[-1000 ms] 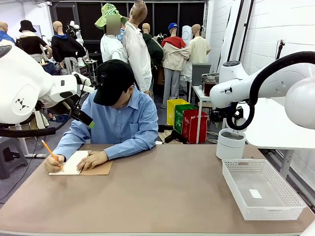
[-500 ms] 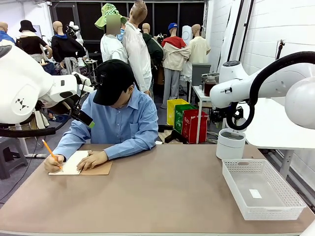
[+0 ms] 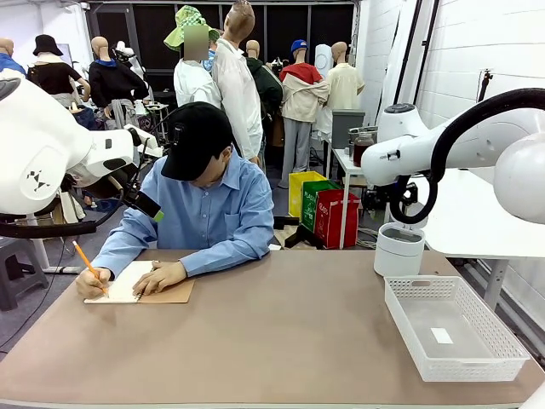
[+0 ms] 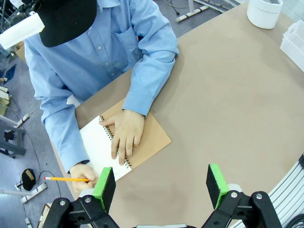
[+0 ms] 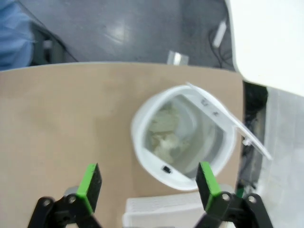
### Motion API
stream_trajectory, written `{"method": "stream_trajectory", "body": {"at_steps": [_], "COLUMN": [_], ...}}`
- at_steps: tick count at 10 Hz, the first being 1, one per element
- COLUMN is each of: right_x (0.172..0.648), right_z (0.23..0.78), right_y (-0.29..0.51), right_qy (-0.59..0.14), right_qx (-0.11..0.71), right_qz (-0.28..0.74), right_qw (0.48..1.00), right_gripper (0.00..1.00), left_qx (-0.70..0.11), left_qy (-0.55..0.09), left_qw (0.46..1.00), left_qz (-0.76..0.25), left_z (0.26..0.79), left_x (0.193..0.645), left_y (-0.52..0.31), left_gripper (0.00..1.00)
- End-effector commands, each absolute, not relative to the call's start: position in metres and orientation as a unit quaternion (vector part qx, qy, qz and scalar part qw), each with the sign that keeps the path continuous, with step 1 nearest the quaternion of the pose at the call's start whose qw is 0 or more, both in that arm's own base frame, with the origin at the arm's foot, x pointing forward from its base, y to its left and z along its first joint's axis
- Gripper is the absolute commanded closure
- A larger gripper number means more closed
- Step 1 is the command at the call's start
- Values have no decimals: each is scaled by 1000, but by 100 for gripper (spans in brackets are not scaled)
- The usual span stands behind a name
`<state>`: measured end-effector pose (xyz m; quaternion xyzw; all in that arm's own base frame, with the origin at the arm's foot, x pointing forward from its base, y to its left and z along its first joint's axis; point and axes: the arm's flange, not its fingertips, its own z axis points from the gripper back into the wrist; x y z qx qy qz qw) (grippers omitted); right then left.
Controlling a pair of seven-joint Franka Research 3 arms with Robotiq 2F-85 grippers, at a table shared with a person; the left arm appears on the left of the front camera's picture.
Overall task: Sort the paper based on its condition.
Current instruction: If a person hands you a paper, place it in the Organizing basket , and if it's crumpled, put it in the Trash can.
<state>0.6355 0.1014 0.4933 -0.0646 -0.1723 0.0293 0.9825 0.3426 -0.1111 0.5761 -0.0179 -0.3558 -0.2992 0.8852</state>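
Crumpled off-white paper [image 5: 164, 132] lies wadded inside one round white bin [image 5: 140, 142] at 3 o'clock on the counter [image 3: 281, 341]; the number of wads cannot be told. One white mesh basket [image 3: 467, 370] sits at 4 o'clock. At 9 o'clock one person [image 3: 204, 213] writes with one pencil [image 3: 88, 267] in one spiral notebook [image 3: 174, 292]. The right end effector [image 5: 148, 183] hangs above the bin, pads spread, empty. The left end effector [image 4: 160, 183], likewise spread and empty, hangs near the notebook.

The right arm [image 3: 477, 143] is glossy white with a looping black cable [image 3: 436, 170]; its black claw [image 5: 148, 167] has green pads [image 5: 89, 185].
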Motion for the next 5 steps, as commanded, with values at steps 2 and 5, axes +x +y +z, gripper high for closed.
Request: {"method": "stream_trajectory", "body": {"at_steps": [2,5], "right_x": [613,564], "right_z": [511,528], "right_y": [152,197], "right_qy": [-168,-168], "right_qx": [-17,4], "right_qz": [98,195], "right_qw": [981,966], "right_gripper": [0,0], "left_qx": [-18,-18], "left_qy": [-357,-357], "left_qw": [885,885], "left_qz": [-299,-299], "left_z": [577,577], "left_x": [342,342], "left_y": [-110,-110], "left_gripper": [0,0]}}
